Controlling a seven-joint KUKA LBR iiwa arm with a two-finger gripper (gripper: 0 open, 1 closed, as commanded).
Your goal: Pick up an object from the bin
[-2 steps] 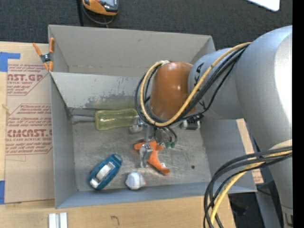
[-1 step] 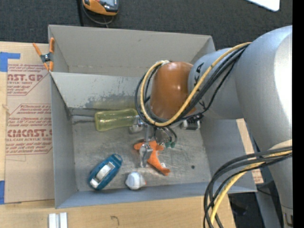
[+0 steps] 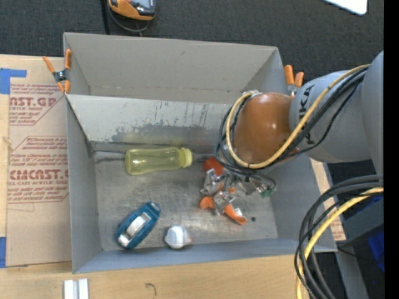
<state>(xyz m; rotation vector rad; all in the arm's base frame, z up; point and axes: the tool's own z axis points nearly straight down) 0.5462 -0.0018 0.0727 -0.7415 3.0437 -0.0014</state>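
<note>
My gripper (image 3: 221, 208) is low over the bin floor in the right half of the bin, under the brown dome of the wrist. Its two orange-tipped fingers (image 3: 235, 214) stand apart, open, and I see nothing between them. A pale yellow translucent bottle (image 3: 157, 160) lies on its side to the gripper's upper left, its cap end pointing towards the gripper and a short gap away. A small white ball (image 3: 177, 237) rests near the front wall, to the lower left of the fingers.
A blue and white oval tape-measure-like thing (image 3: 137, 225) lies at the front left of the floor, beside the white ball. The arm and its cables reach in over the bin's right wall, hiding the right back corner.
</note>
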